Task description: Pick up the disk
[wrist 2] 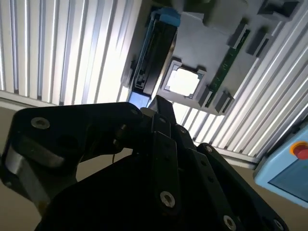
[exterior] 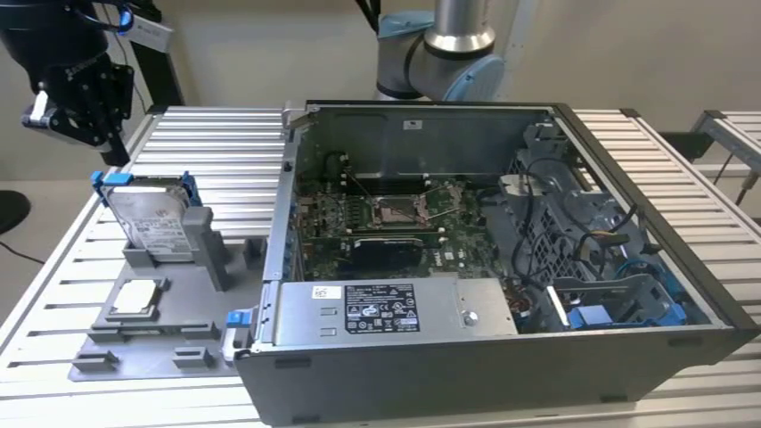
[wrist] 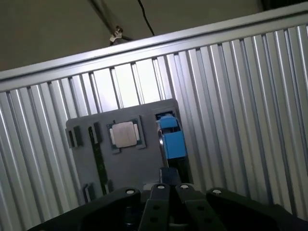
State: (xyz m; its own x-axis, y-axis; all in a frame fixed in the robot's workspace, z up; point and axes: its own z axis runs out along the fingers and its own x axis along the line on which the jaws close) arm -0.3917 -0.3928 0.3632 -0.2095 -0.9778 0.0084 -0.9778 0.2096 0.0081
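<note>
Though apart, disk (exterior: 150,218) below end effector (exterior: 81,111)

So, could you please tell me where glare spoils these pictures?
In the second wrist view, glare whitens the ribbed aluminium table slats and washes out the small square silver chip; in the exterior view, light is even and the silver-grey metal disk in its blue carrier reads clearly; in the first wrist view, the slats glare mildly.

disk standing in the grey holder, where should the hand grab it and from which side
Probably the upper edge of the disk, pinched across its two broad faces, coming from straight above. It stands on edge in the grey holder, which hems in its lower part, so the top with the blue carrier is free.
</note>
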